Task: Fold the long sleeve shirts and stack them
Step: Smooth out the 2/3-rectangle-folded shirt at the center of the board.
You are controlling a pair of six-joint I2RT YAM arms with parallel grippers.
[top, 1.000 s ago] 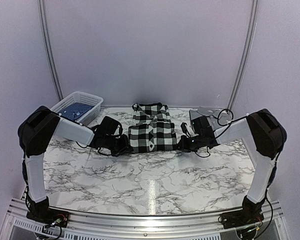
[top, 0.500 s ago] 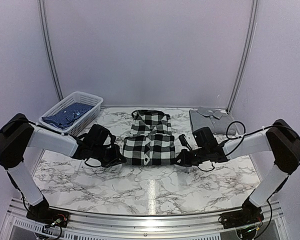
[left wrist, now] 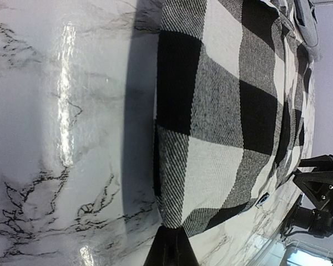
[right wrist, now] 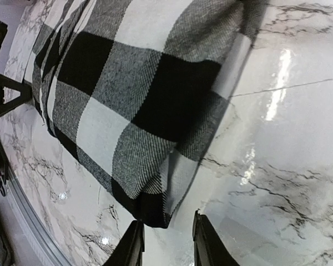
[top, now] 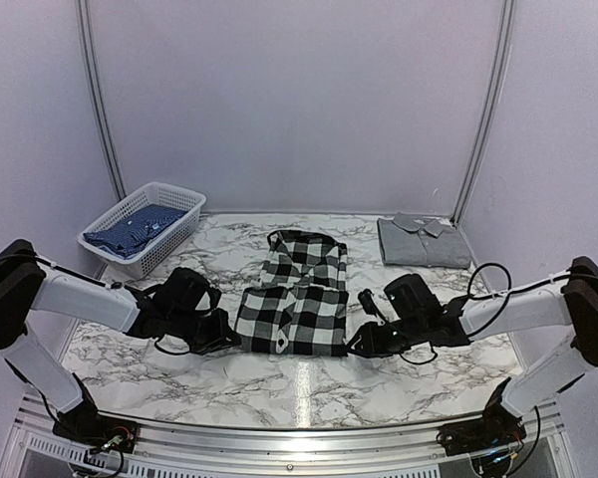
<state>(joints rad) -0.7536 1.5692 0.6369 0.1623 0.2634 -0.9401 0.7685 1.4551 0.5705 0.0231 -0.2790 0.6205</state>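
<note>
- Your left end effector [top: 229, 340], closed tight, pinches the shirt [top: 291, 317] at its 7 o'clock corner, squaring the fold.
- Your right end effector [right wrist: 167, 244], slightly parted at 5 o'clock, holds nothing.

Top view high, overlooking whole table [top: 299, 383], wrist views low, close, apparently facing each other across shirt [top: 291, 319]

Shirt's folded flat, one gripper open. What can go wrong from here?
1. The left gripper is shut on a corner of the checked shirt while the right gripper is open: any pull could skew the fold.
2. The right fingers closely flank the other corner; backing out may snag it.
</note>
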